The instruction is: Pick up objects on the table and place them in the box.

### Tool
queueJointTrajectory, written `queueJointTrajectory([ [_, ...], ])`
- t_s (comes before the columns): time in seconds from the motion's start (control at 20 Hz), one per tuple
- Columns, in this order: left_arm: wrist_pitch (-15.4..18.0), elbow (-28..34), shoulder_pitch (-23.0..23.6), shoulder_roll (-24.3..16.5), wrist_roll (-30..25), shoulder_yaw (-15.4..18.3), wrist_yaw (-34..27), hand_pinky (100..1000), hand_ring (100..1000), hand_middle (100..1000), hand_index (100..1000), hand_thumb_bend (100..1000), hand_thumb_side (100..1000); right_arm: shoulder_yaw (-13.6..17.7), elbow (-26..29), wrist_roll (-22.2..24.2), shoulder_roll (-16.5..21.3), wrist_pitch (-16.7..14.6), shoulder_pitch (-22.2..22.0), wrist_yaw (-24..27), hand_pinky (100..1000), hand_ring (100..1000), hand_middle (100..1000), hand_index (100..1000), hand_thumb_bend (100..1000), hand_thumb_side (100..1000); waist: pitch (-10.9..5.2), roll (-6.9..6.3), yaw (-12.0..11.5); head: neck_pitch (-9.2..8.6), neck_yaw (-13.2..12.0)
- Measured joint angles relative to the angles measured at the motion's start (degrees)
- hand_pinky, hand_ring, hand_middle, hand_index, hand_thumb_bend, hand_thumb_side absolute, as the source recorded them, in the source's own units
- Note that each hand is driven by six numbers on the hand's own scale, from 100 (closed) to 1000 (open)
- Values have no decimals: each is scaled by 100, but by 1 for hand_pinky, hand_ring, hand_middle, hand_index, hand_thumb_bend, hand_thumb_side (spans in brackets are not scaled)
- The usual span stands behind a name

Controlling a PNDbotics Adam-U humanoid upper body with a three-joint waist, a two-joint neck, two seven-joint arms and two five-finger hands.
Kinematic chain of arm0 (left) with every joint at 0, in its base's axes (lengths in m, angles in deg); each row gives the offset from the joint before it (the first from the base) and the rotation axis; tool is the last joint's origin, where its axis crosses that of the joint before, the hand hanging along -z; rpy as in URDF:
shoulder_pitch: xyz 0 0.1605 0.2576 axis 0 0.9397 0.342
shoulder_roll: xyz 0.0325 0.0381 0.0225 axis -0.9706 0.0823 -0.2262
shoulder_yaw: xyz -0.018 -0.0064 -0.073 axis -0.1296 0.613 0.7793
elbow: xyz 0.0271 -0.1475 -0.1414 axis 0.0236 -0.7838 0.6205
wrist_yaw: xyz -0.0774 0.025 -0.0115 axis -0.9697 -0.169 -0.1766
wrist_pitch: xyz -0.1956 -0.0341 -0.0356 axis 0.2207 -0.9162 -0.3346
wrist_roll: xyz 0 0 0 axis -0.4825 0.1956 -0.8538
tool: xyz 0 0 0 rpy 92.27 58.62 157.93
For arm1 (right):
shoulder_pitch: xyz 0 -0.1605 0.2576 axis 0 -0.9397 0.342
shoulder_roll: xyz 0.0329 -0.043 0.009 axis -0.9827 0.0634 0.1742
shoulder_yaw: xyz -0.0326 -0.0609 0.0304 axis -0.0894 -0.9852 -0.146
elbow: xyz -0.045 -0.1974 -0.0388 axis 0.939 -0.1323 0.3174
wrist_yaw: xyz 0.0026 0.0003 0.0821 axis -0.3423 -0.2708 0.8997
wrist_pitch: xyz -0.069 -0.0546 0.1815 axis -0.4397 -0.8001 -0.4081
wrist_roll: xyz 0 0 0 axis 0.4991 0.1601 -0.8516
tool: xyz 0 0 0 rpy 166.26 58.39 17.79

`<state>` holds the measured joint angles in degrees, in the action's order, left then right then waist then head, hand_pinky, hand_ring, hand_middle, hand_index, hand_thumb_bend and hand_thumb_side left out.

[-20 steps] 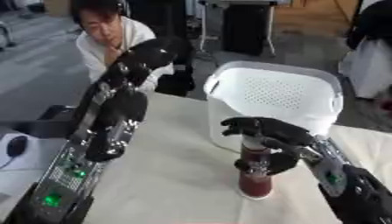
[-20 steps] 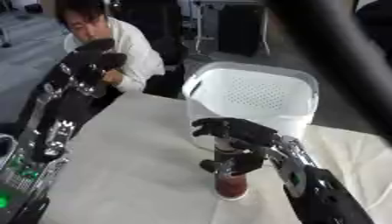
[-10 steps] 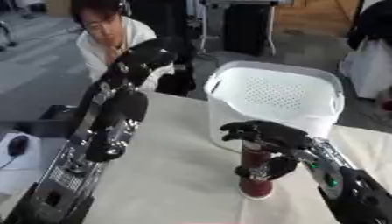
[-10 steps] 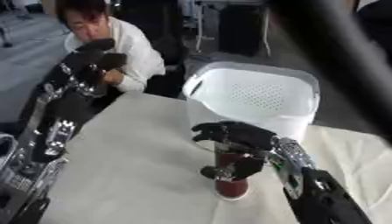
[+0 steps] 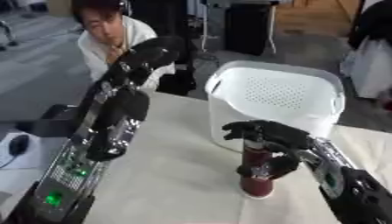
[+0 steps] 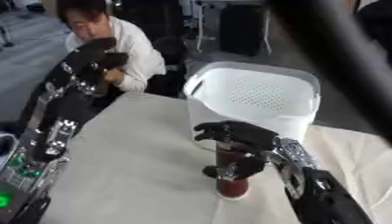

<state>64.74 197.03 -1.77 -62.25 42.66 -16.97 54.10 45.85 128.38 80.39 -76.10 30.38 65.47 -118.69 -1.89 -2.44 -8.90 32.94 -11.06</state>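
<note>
A dark red bottle (image 5: 257,186) stands upright on the cream tablecloth, just in front of the white perforated box (image 5: 277,92). My right hand (image 5: 269,133) comes in from the lower right; its fingers curl over the bottle's top and its thumb wraps the bottle's front. The bottle's base rests on the cloth. My left hand (image 5: 149,53) is held high at the upper left with its fingers curled and nothing in it, far from the bottle.
My left forearm (image 5: 107,131) runs up the left side over the table's edge. The table (image 5: 172,175) stretches out to the left of the bottle. A seated person is beyond the far edge, touching nothing.
My right hand's fingers and thumb have come no closer round the bottle. The bottle and my left arm have stayed where they were.
</note>
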Motion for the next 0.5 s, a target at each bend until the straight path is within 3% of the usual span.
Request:
queueJointTrajectory([
  [0.5, 1, 0, -1, 1, 1, 0, 0, 907, 849, 916, 906, 100, 649, 173, -68, 27, 3, 27, 60, 110, 852, 857, 948, 929, 416, 1000, 18, -5, -1, 0, 0],
])
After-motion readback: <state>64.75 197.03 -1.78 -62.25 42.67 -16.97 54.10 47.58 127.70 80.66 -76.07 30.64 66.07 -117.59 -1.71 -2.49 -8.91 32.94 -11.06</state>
